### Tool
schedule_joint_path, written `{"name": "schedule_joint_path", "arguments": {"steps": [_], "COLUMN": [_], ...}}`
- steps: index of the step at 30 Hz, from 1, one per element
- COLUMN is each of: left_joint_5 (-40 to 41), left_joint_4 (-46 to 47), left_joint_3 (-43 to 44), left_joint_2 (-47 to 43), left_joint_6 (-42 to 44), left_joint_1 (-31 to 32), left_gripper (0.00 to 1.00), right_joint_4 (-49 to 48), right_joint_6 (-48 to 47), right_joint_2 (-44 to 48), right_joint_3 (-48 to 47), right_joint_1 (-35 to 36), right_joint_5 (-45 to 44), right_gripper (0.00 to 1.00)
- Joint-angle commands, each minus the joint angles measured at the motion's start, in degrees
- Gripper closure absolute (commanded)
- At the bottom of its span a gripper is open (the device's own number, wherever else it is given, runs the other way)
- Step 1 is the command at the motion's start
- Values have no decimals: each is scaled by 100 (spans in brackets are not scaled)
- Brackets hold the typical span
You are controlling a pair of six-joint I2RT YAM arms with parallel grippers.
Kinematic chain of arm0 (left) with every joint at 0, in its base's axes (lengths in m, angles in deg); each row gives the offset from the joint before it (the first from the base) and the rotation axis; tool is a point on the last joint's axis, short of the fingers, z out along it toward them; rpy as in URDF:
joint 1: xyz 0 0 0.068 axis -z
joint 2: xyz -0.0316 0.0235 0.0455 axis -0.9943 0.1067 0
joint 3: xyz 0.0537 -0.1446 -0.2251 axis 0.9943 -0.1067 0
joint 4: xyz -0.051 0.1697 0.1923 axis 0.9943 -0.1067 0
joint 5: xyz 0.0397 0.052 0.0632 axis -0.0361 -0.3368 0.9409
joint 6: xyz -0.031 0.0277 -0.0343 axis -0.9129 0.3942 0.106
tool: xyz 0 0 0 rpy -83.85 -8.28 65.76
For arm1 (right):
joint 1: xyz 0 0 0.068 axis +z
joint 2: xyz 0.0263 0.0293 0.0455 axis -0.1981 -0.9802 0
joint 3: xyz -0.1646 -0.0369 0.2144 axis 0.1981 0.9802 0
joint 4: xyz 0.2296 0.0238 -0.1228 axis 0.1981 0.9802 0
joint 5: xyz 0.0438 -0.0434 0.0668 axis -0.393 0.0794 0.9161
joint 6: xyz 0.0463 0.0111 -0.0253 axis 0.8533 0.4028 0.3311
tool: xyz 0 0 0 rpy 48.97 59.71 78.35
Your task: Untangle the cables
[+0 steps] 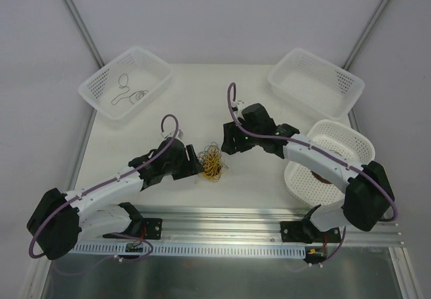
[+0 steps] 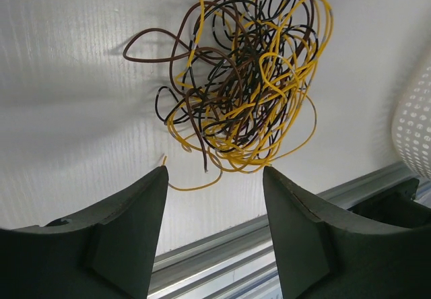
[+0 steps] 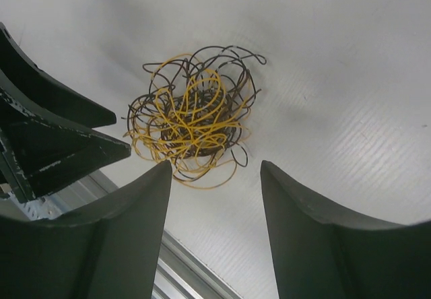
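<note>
White bench [image 1: 195, 110] under bare pale walls, with an aluminium rail [image 1: 222, 221] along its near edge. At far left stands a rectangular white mesh basket [image 1: 153, 60], and a few thin dark strands [image 1: 138, 95] lie loose on its floor. My left arm [image 1: 114, 184] reaches in from the near left corner. Its jaws stand open and hold nothing, their tips just beside the left edge of the tangle. From the left wrist camera, both dark fingers [image 2: 128, 225] frame a bare strip of bench, and one yellow loop curls close to the tip of the left one.

The cables [image 1: 214, 162] sit in a single knotted heap on the bench between my two arms, near the rail. Yellow, brown and black strands [image 2: 249, 90] loop through one another.

My right arm [image 1: 303, 149] comes in from the near right corner. Its jaws are also open and empty, poised just beyond the heap's far right side. In the right wrist view the heap [image 3: 192, 120] lies ahead of my spread fingers [image 3: 121, 231], not between them.

At far right sits a second rectangular basket [image 1: 303, 97]. Nearer, a round white basket [image 1: 337, 125] holds a dark ring [image 1: 320, 178], partly hidden by my arm.
</note>
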Motion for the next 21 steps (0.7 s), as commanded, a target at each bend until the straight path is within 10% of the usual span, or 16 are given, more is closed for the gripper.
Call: {"name": "schedule_joint_path", "arguments": {"steps": [1,21], "left_joint_5": [67,-3], "left_joint_4": [84,128], "left_joint_3": [235,411], "left_joint_2": [140,668], "left_joint_6": [-83,49], "left_joint_1": [-1,-1], "left_gripper": [42,50], "right_joint_4": [-376,-913], "right_joint_6": [176,722], "right_joint_2": [-212,-1197], "right_joint_3": [-290,-536], "right_joint_1": [90,274], "right_joint_5": [19,-113], "right_gripper": [41,55]}}
